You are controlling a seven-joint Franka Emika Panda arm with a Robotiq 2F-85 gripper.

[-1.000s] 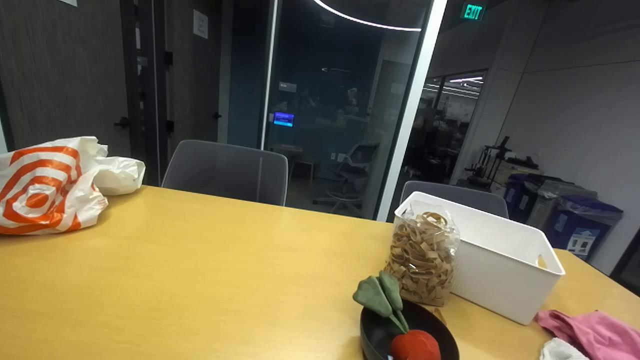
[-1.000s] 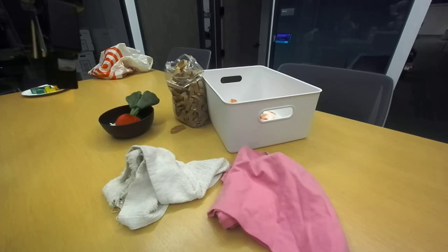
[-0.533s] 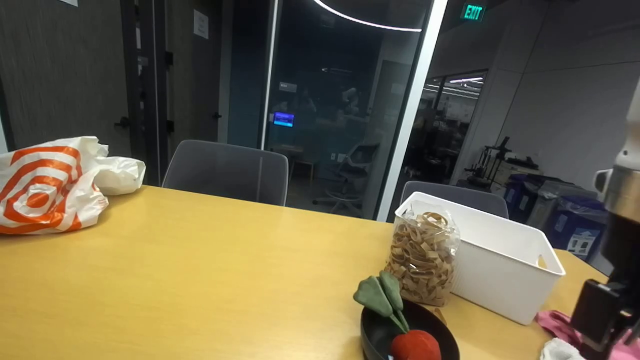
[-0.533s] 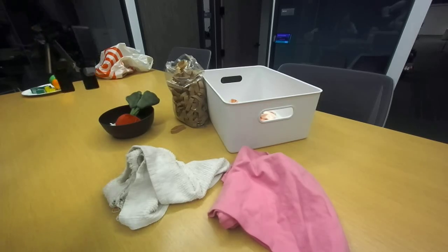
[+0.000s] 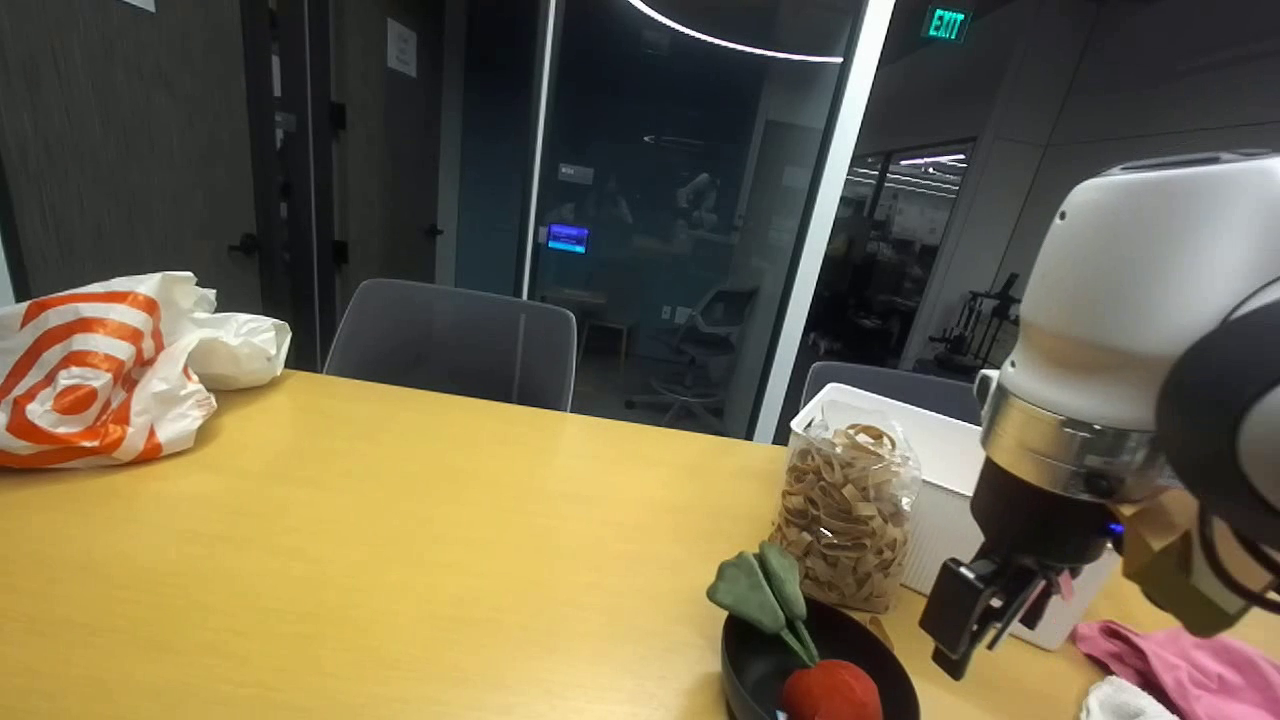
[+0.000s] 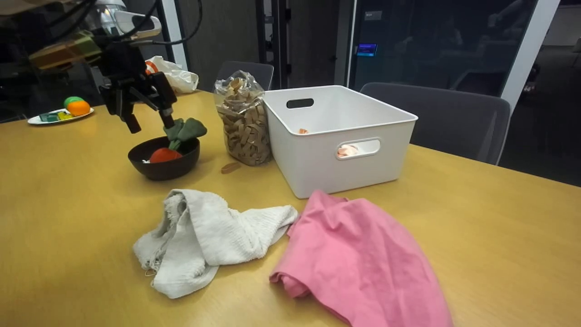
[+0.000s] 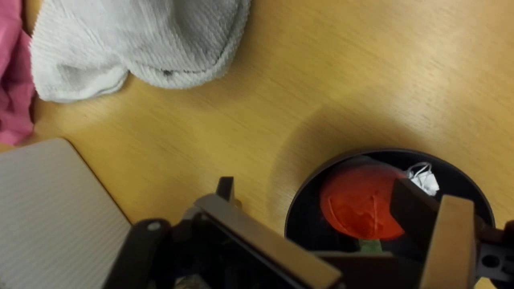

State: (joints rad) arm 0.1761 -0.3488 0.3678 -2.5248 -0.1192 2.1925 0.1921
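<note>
My gripper (image 6: pixel 150 123) is open and empty, fingers pointing down, just above and behind a black bowl (image 6: pixel 147 167). In the bowl lies a red plush vegetable (image 6: pixel 164 155) with green leaves (image 6: pixel 191 129) that rise over the rim. In the wrist view one finger overlaps the red plush (image 7: pixel 359 200) and the other is beyond the bowl's rim; a white tag (image 7: pixel 426 180) shows beside the plush. Contact with the plush or leaves cannot be told. In the other exterior view, the gripper (image 5: pixel 975 645) is beside the bowl (image 5: pixel 737 660), its far finger partly hidden.
A clear bag of tan bands (image 6: pixel 247 131) stands against a white bin (image 6: pixel 336 168) holding something pale. A loose band (image 6: pixel 230 167) lies near the bowl. A whitish towel (image 6: pixel 218 236) and pink cloth (image 6: pixel 358 254) lie in front. A plate (image 6: pixel 34 121) bears small coloured things.
The arm has come in from the plate's side and moved to the bowl, the gripper lowering over it. The green and orange round things on the plate are now uncovered.
</note>
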